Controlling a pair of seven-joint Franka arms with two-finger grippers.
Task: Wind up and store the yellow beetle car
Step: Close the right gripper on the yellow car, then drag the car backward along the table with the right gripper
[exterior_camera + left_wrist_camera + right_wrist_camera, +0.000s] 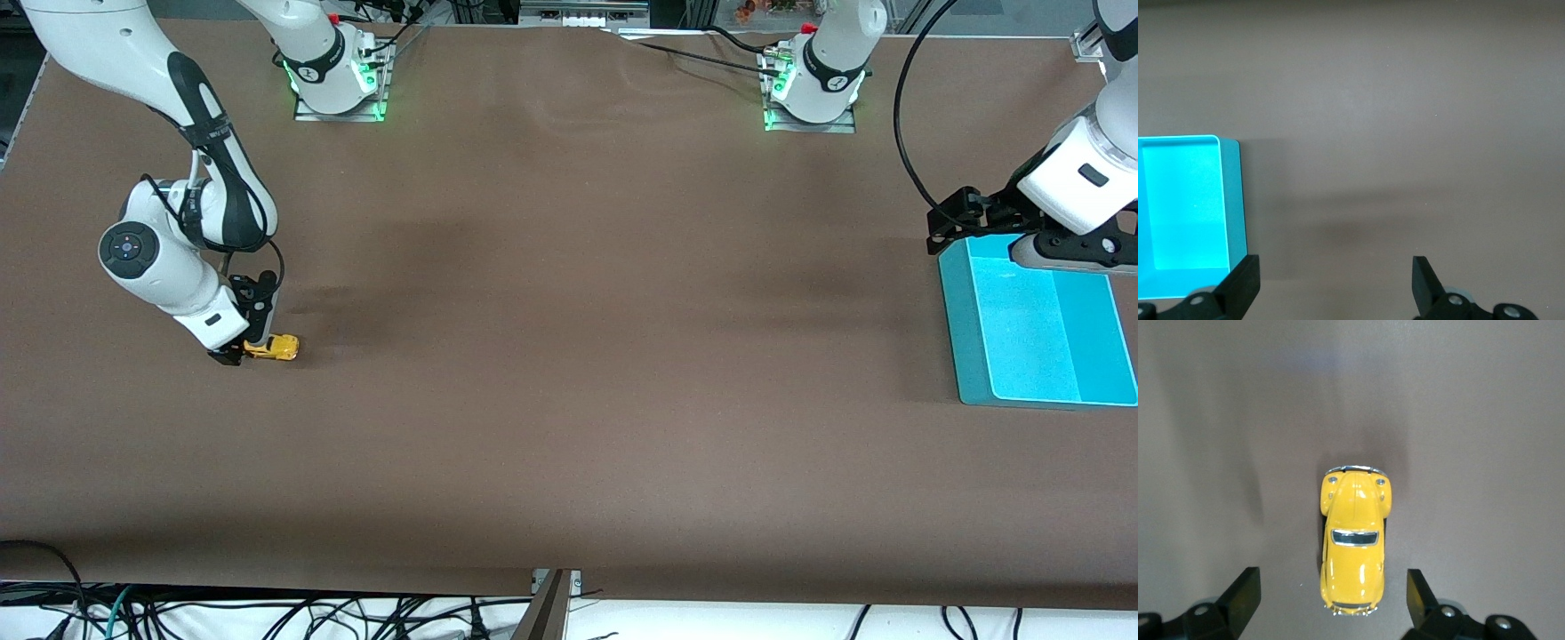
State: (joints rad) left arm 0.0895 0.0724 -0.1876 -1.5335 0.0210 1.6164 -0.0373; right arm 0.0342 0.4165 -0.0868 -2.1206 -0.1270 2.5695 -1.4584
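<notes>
The yellow beetle car (274,348) (1353,547) stands on its wheels on the brown table near the right arm's end. My right gripper (244,350) (1333,597) is down at the table, open, with one finger on each side of the car's rear end and a gap to the body on both sides. My left gripper (965,216) (1336,280) hangs open and empty over the table at the corner of the teal tray (965,329) (1235,200), and that arm waits.
The teal tray has a raised rim and sits at the left arm's end of the table. The two arm bases (338,84) (811,89) stand along the table edge farthest from the front camera. Cables hang below the table's near edge.
</notes>
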